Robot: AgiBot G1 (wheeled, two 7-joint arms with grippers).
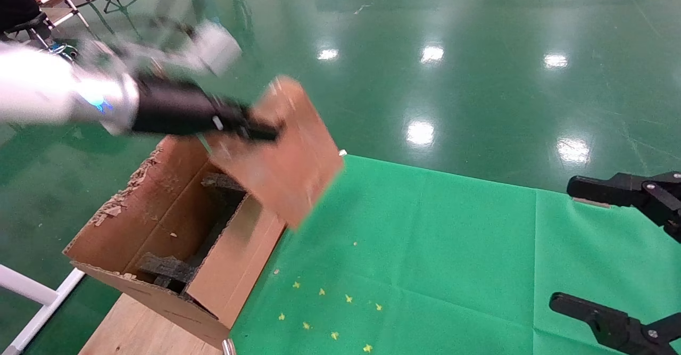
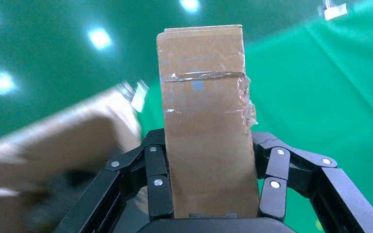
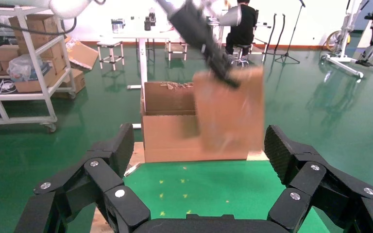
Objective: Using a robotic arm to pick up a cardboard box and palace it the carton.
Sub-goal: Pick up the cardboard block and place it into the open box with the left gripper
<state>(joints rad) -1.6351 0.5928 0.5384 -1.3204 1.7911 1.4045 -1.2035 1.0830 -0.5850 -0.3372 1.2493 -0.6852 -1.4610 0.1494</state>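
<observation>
Gripping the cardboard box [image 1: 287, 155] by one end so its bulk hangs free, the left hand [image 1: 260, 130] carries it in the air above the carton [image 1: 165, 232], ready to lower it inside. Right hand [image 3: 196, 160] rests spread over the table [image 1: 452, 248], out of the way.

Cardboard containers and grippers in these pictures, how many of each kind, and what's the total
Small closed cardboard box: 1, held in the left gripper above the carton.
Large open carton: 1, with black foam inside.
Grippers: 2, the left one and the right gripper, which is open and empty.
Total: 4
</observation>
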